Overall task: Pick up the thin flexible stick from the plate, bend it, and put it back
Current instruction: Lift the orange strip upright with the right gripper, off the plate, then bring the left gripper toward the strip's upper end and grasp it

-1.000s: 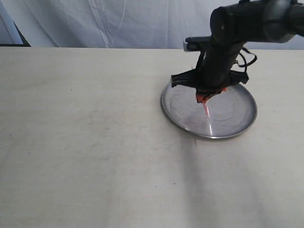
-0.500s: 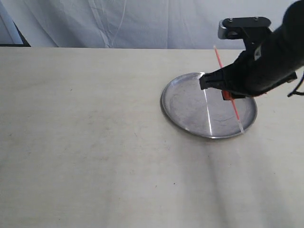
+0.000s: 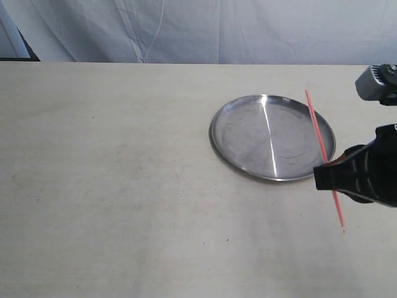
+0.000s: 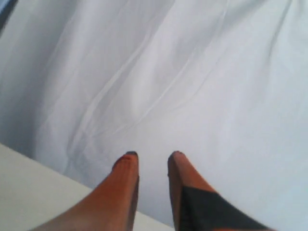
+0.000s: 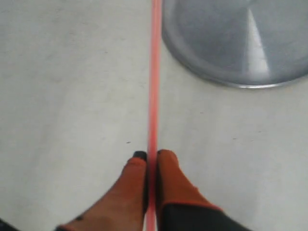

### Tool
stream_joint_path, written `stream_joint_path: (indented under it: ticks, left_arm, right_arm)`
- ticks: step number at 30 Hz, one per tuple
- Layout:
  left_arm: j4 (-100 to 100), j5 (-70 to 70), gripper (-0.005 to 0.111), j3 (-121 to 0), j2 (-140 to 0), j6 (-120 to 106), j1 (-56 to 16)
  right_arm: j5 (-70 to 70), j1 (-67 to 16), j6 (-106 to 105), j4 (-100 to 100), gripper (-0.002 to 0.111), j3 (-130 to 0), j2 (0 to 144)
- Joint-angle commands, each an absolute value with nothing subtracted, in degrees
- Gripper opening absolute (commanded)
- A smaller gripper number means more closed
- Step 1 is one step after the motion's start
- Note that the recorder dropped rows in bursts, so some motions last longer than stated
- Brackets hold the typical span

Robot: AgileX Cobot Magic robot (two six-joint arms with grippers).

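The thin orange-red stick (image 3: pixel 321 141) hangs straight in the air, slanting across the right rim of the silver plate (image 3: pixel 248 133). My right gripper (image 5: pixel 153 155) is shut on the stick (image 5: pixel 155 72), which runs on past the orange fingertips (image 5: pixel 166 161). The plate (image 5: pixel 216 38) lies beyond, with nothing on it but a white glare streak. In the exterior view the right arm's black body hides the grip point at the right edge. My left gripper (image 4: pixel 152 158) is open and holds nothing; it faces the white cloth and does not show in the exterior view.
A beige table (image 3: pixel 124 186) carries the plate right of centre. A wrinkled white cloth (image 3: pixel 186 31) hangs behind the table's far edge. A dark object (image 3: pixel 18 43) stands at the far left corner.
The right gripper has lifted the stick off the plate and carried it right and toward the front, so the arm that covered the plate is now at the right edge.
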State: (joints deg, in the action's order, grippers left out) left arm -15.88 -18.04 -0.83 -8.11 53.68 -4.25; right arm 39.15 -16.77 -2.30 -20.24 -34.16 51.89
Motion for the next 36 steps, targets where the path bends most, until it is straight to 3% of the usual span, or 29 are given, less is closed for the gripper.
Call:
stream_joint_path:
  ticks: [1, 3, 9, 16, 23, 36]
  left_arm:
    - [-56.3, -30.5, 0.024, -5.3, -11.0, 83.9, -5.5]
    - [-67.9, -37.2, 0.024, -7.4, -14.8, 92.7, -5.5]
    - [-70.3, -43.2, 0.024, -14.0, -27.9, 103.1, -7.0]
    - [-75.2, -70.0, 0.024, -26.6, -48.1, 119.8, -7.0]
    - [-78.0, -70.0, 0.024, -29.5, -61.4, 119.8, -10.6]
    - [-61.6, -69.6, 0.024, -33.3, -74.8, 106.9, -30.6]
  right_arm:
    - [38.7, -16.6, -9.9, -31.7, -0.001, -31.4, 45.3]
    - [38.7, -16.6, -11.2, -34.4, -0.001, -30.8, 42.8]
    - [43.5, -16.6, -16.8, -43.0, -0.001, -30.0, 39.1]
    - [47.0, -16.6, -26.7, -57.2, -0.001, -30.0, 38.5]
    - [47.1, -16.6, -29.1, -64.4, -0.001, -30.0, 38.5]
    - [46.2, -16.6, -29.3, -66.3, -0.001, -30.0, 44.7]
